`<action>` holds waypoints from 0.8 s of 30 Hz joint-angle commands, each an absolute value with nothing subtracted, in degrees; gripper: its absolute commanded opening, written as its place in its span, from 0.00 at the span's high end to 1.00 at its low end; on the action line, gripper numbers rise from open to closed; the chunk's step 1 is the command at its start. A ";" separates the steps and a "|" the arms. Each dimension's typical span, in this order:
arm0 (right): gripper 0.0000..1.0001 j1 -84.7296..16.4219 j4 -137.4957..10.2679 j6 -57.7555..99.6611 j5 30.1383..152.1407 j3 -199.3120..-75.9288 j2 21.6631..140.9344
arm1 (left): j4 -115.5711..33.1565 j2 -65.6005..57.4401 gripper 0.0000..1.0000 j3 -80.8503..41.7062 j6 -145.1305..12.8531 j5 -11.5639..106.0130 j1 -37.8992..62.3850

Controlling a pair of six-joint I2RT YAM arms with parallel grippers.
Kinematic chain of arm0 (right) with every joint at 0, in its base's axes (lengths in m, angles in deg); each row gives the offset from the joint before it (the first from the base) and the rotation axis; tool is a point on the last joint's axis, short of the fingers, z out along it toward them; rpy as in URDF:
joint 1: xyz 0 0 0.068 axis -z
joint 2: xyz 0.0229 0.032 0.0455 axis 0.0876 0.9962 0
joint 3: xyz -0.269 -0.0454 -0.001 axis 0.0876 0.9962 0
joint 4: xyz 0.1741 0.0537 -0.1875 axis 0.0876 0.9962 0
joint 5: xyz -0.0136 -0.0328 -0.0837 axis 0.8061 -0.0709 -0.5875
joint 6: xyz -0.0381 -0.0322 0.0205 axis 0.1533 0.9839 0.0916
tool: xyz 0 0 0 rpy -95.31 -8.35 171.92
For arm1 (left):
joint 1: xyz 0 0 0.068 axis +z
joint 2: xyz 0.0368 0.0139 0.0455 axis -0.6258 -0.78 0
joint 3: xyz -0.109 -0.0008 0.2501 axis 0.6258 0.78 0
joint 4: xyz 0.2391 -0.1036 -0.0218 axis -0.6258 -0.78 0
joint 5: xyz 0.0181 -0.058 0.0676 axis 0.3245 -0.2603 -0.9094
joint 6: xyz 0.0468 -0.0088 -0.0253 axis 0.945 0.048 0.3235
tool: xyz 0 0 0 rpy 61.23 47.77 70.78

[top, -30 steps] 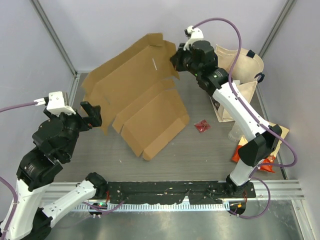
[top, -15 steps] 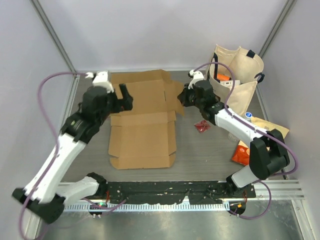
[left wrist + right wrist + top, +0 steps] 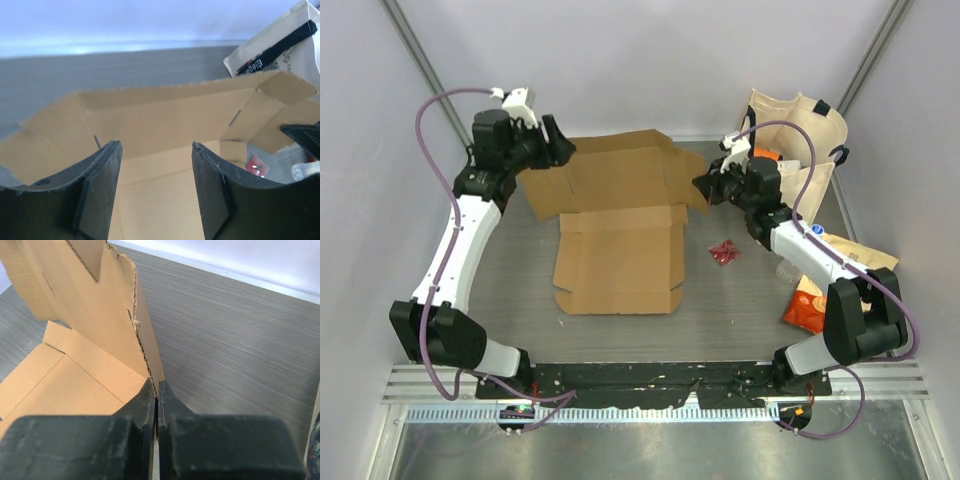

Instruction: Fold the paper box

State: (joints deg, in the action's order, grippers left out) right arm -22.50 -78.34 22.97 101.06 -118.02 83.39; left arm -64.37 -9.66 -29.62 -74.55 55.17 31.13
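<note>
Light, stiff yet easily creased, the paper box (image 3: 620, 250) lies half-unfolded on the surface (image 3: 740, 300), its right flap pinched in the closed right pincer (image 3: 156, 392), the left pincer (image 3: 156, 170) gaping empty at the raised rear panel, likely the best hold.

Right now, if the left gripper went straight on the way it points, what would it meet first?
Most likely the paper box: its raised back panel stands directly ahead of the left gripper, framed between its open jaws. How far ahead it stands is unclear from the wrist view.
</note>
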 commanded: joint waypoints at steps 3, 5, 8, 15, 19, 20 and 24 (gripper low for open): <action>0.99 -17.96 -83.98 29.24 111.09 -119.12 85.03 | -68.10 -12.96 0.28 -37.15 -65.97 52.94 33.11; 0.99 -16.99 -85.12 29.61 112.41 -118.33 85.38 | -63.73 -11.91 0.27 -33.37 -69.13 56.35 34.08; 0.99 -15.93 -87.24 28.82 115.92 -118.41 86.79 | -62.81 -11.82 0.42 -31.69 -71.68 53.75 36.36; 0.99 -15.93 -84.07 29.53 116.98 -120.17 88.55 | -60.26 -16.55 0.21 -31.94 -70.75 56.63 41.47; 0.98 -15.93 -83.63 29.53 117.60 -120.52 88.29 | -58.87 -19.72 0.26 -34.05 -68.01 61.98 42.26; 0.99 -15.84 -83.37 29.61 117.60 -120.52 88.11 | -58.95 -20.25 0.28 -34.59 -67.83 63.30 42.61; 0.98 -15.93 -83.19 29.61 117.60 -120.43 87.85 | -59.13 -24.02 0.31 -37.04 -65.11 64.63 42.70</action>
